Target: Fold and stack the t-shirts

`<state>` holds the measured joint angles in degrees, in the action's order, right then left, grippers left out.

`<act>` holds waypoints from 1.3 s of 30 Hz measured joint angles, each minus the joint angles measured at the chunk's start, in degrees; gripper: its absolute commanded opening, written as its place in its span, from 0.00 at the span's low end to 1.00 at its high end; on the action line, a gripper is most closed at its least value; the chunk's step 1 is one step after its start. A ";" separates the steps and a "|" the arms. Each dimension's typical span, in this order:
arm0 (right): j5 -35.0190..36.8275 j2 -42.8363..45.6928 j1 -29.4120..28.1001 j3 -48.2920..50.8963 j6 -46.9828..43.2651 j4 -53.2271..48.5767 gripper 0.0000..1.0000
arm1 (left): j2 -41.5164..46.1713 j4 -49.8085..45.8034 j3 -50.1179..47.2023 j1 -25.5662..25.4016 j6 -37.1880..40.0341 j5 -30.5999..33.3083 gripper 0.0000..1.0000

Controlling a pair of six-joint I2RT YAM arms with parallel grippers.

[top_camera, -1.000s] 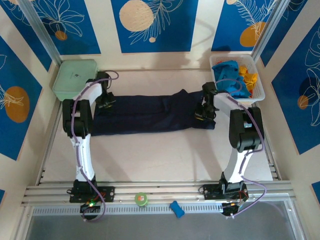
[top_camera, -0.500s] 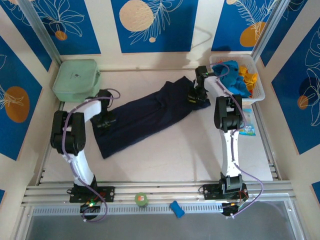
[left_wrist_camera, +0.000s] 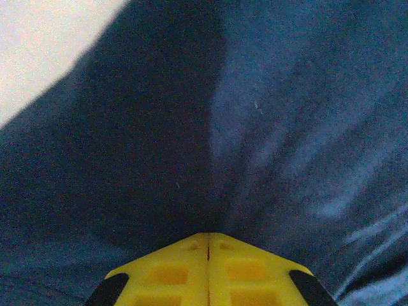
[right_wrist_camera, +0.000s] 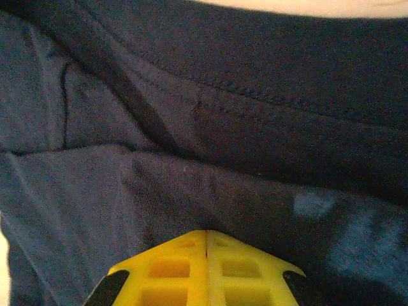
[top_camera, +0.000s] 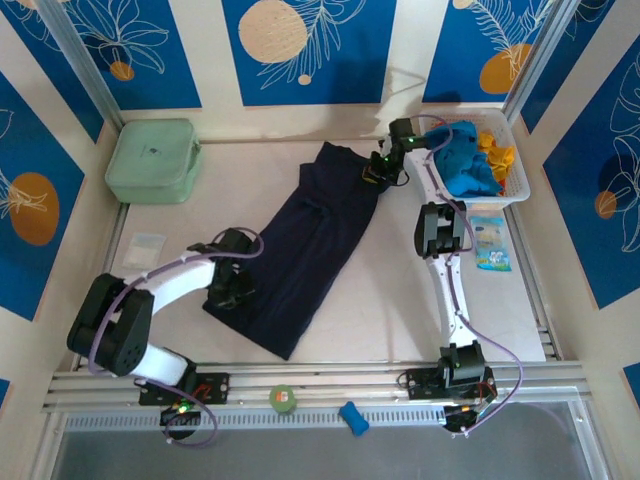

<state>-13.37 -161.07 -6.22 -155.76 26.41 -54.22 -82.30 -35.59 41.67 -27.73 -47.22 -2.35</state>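
The navy t-shirt is lying mid-table as a long narrow band, doubled lengthwise by the look of it. It's running diagonally from the far right, near the white mesh basket, to the near left. Cloth is sitting mostly flat w/ a few soft creases down the centre.

The right gripper is sitting on the far end of the band, and the left gripper on the near end by its left edge. In the left wrist view the yellow fingertips are pressing tip to tip w/ no gap btw them, and it's the same in the right wrist view. Navy fabric is running right up into the tips, so I'm reading each as nipping a thin bit of shirt. The pinched fold itself is hiding under the tips.

Step in hand, as I'm judging it: squaring up the band ahead of the cross fold. To do it well:
- Both ends should be travelling together w/ light tension btw the 2 grips, so the doubled layers aren't sliding apart.
- Each pinch should be catching all layers, not just the top one.
- The far end needs watching, since it could snag the basket rim.

The turquoise t-shirt and orange-yellow t-shirt are heaped unfolded in the basket, so the task is looking early. The mint-green box is sitting at the far left, well apart from the shirt.
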 measured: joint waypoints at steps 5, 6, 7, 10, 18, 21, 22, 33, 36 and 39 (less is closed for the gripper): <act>-0.76 2.56 0.37 2.40 0.13 0.61 0.00 | 5.18 -3.63 1.03 -2.45 -2.23 -0.59 0.25; -0.39 4.61 0.35 4.76 0.13 0.70 0.00 | 6.21 -5.03 2.14 -2.45 -2.19 0.11 0.27; 0.00 7.28 0.33 7.69 0.13 0.68 0.00 | 7.15 -6.54 3.72 -2.43 -2.08 1.07 0.29; 2.19 17.88 -0.04 18.49 0.28 1.20 0.00 | 8.68 -9.07 8.55 -2.12 -0.90 3.78 0.32; 8.92 47.65 -5.75 55.19 7.15 7.74 0.00 | 3.06 -7.85 10.29 4.00 3.67 5.09 0.27; 9.64 49.09 -8.76 63.52 10.84 10.25 0.00 | -2.47 -5.07 9.25 5.55 5.38 4.17 0.22; 9.79 48.33 -9.68 65.31 12.07 10.86 0.00 | -4.42 -4.11 8.92 5.64 5.86 3.96 0.21; 12.17 33.92 -10.78 57.99 18.14 12.39 0.00 | -6.62 4.68 3.69 5.62 6.97 1.92 0.18; 12.46 30.51 -10.40 52.76 18.08 11.37 0.00 | -4.92 8.07 0.57 4.76 5.62 1.81 0.18; 12.46 27.26 -9.81 47.17 17.14 9.73 0.00 | -3.32 12.98 -2.45 2.36 2.91 1.16 0.18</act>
<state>-0.91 -133.82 -16.03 -108.60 43.55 -44.49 -85.62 -22.61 39.22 -25.36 -44.31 -1.19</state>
